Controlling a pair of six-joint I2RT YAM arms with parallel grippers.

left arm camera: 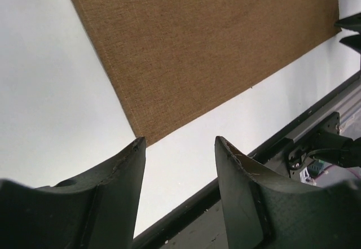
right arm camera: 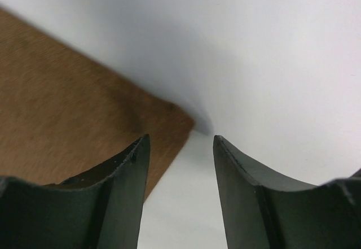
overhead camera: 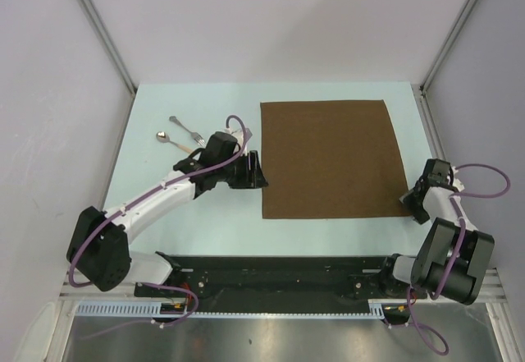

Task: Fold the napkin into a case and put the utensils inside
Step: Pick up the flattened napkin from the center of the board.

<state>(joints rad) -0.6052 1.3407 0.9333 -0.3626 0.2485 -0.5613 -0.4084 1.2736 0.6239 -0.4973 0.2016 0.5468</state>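
Note:
The brown napkin (overhead camera: pixel 328 158) lies flat and unfolded on the pale table; it also fills the top of the left wrist view (left arm camera: pixel 208 46) and the left of the right wrist view (right arm camera: pixel 73 125). My left gripper (overhead camera: pixel 256 170) stands open just left of the napkin's near-left corner, nothing between its fingers (left arm camera: pixel 179 142). My right gripper (overhead camera: pixel 413 201) is open at the napkin's near-right corner, the corner just ahead of its fingers (right arm camera: pixel 180 139). The fork (overhead camera: pixel 185 130) and the spoon (overhead camera: pixel 174 142) lie at the far left, beyond the left arm.
A black rail (overhead camera: pixel 279 268) runs along the table's near edge between the arm bases. Grey walls with metal posts (overhead camera: pixel 98 29) close in the table on the left, back and right.

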